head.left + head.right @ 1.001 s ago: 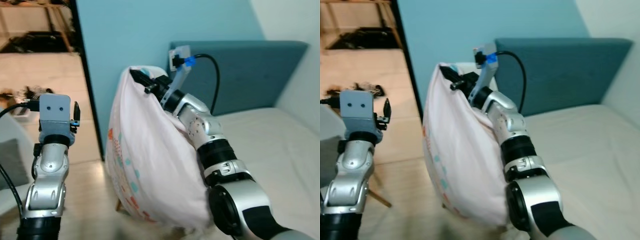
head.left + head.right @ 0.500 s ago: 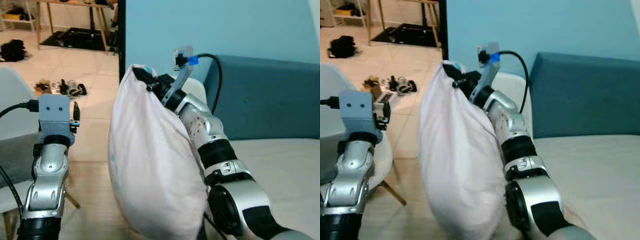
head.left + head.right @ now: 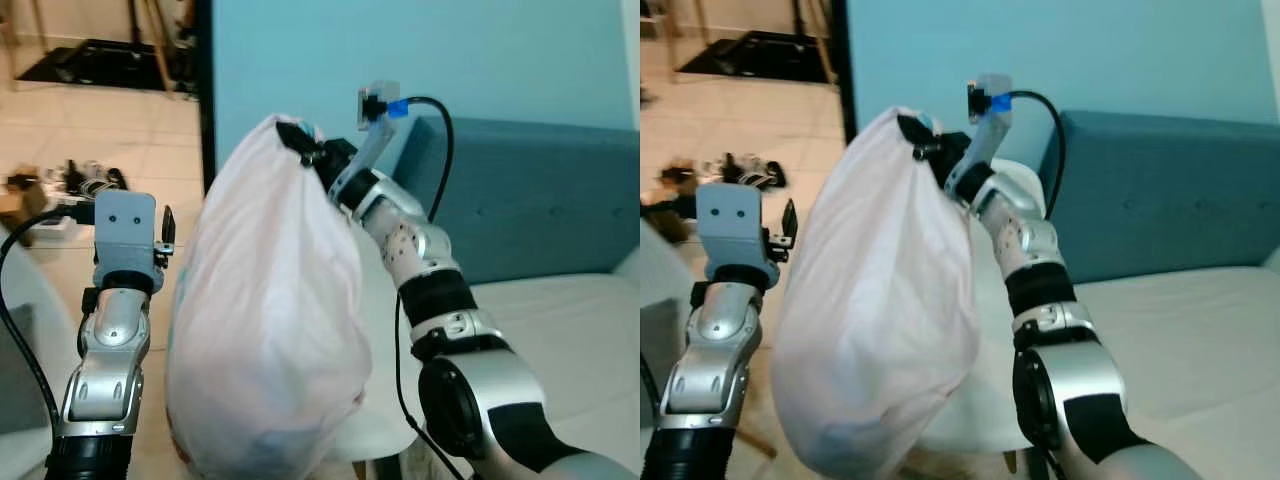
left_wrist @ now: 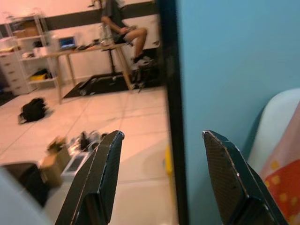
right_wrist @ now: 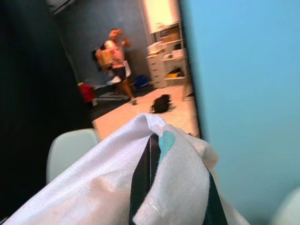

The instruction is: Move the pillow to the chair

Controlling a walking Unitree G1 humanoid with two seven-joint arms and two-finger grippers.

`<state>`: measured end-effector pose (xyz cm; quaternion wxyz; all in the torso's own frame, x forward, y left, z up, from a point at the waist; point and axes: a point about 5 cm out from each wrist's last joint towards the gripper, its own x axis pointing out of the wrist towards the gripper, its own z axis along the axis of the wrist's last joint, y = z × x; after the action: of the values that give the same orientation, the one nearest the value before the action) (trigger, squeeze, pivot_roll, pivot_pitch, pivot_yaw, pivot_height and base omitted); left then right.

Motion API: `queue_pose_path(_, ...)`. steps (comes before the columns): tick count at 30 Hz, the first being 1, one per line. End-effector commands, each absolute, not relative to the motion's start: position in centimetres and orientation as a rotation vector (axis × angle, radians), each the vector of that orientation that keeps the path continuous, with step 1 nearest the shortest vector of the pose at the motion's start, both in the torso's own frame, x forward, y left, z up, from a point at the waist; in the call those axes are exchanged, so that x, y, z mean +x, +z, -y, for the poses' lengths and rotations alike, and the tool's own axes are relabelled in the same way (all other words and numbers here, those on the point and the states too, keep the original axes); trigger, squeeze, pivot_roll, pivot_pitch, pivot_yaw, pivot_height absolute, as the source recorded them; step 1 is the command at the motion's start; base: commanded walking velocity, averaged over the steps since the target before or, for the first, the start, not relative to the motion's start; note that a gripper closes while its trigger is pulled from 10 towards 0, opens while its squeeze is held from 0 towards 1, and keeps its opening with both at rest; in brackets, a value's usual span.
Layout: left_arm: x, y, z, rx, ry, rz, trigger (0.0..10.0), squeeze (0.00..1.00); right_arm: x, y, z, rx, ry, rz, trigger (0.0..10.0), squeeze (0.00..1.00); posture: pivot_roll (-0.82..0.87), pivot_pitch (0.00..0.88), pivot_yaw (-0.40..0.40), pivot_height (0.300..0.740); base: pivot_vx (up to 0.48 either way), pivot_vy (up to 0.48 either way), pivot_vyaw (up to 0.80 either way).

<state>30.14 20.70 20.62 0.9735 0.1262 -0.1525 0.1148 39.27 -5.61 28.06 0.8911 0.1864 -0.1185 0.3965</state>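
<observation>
While I am watching the left eye view, the right gripper (image 3: 300,140) is pinching the top corner of the pillow (image 3: 265,320), which is hanging in the air in front of the blue wall (image 3: 300,50). The left gripper (image 3: 165,228) is standing raised just beside the pillow, touching nothing. A white chair (image 3: 385,420) is showing behind and below the pillow, beside the bed (image 3: 560,320).

The right eye view is giving the same layout.

In the left wrist view, the fingers (image 4: 105,173) are standing wide apart with nothing between them; a person is sitting at a far desk.

In the right wrist view, the fingers (image 5: 143,173) are closing on a fold of white cloth, with a chair back beyond.

Risk, as I am judging it: the hold is taking only a thin fold, so the full weight could be pulling the cloth free during a swing. The hanging bulk could also be catching the chair back or the left arm.

Compared with half a second ago, the camera is facing further right, and the pillow is hanging rounder and closer to the left arm.
</observation>
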Motion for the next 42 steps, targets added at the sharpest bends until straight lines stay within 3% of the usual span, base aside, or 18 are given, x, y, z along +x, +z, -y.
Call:
queue_pose_path(1,30.3,20.4,-20.1,0.251,0.205,0.3,10.0,0.0,39.5,30.0,7.2,0.42,0.772,0.348,0.0,0.0,0.0,0.0,-0.099,0.74,0.48,0.0,0.0)
queue_pose_path(5,30.2,20.4,-20.2,0.251,0.209,0.3,10.0,0.0,39.7,30.1,7.6,0.392,0.751,0.346,0.0,0.0,0.0,0.0,-0.099,0.74,0.48,0.0,0.0)
queue_pose_path(6,30.2,20.4,-20.2,0.25,0.211,0.299,10.0,0.0,40.2,29.4,8.2,0.28,0.686,0.3,0.0,0.0,0.0,0.0,-0.099,0.74,0.48,0.0,0.0)
queue_pose_path(11,30.3,20.2,-20.4,0.238,0.227,0.282,10.0,0.0,40.9,27.8,9.2,0.112,0.59,0.209,0.0,0.0,0.0,0.0,-0.097,0.74,0.256,0.0,0.0)
queue_pose_path(15,30.4,20.1,-20.3,0.223,0.226,0.275,10.0,0.0,41.3,24.5,10.6,-0.088,0.526,0.004,0.4,0.0,0.0,0.0,-0.098,0.74,0.0,0.0,0.0)
queue_pose_path(16,30.4,20.0,-20.2,0.224,0.223,0.274,10.0,0.0,41.4,23.3,11.4,-0.138,0.485,-0.066,1.3,0.0,0.0,0.0,-0.099,0.74,0.0,0.0,0.0)
queue_pose_path(17,30.4,20.0,-20.2,0.224,0.221,0.272,10.0,0.0,41.4,22.3,12.2,-0.189,0.459,-0.121,3.7,0.0,0.0,0.0,-0.098,0.74,0.0,0.0,0.0)
queue_pose_path(19,30.4,20.0,-20.2,0.224,0.221,0.272,10.0,0.0,41.4,22.3,12.2,-0.189,0.459,-0.121,3.7,0.0,0.0,0.0,-0.098,0.74,0.0,0.0,0.0)
queue_pose_path(20,30.4,19.9,-20.1,0.223,0.219,0.269,10.0,0.0,41.4,21.5,13.0,-0.237,0.427,-0.162,5.1,0.0,0.0,0.0,-0.098,0.74,0.0,0.0,0.0)
queue_pose_path(21,30.3,19.8,-20.1,0.223,0.216,0.265,10.0,0.0,41.3,20.7,14.4,-0.291,0.362,-0.206,8.2,0.0,0.0,0.0,-0.098,0.74,0.0,0.0,0.0)
queue_pose_path(24,30.3,19.7,-20.1,0.222,0.214,0.262,10.0,0.0,41.3,20.1,15.3,-0.324,0.318,-0.232,8.9,0.0,0.0,0.0,-0.096,0.74,0.0,0.0,0.0)
queue_pose_path(25,30.3,19.6,-20.0,0.222,0.213,0.255,10.0,0.0,41.2,19.5,16.2,-0.332,0.286,-0.255,10.0,0.0,0.0,0.0,-0.093,0.74,0.0,0.0,0.0)
queue_pose_path(28,30.5,19.3,-20.0,0.215,0.219,0.232,10.0,0.0,40.9,18.0,17.3,-0.354,0.233,-0.297,10.0,0.0,-0.01,0.0,-0.09,0.74,0.0,0.0,0.0)
queue_pose_path(42,30.2,19.0,-20.0,0.213,0.223,0.215,10.0,0.0,39.8,14.3,17.9,-0.369,0.169,-0.426,10.0,0.0,0.01,0.0,-0.099,0.74,0.0,0.0,0.0)
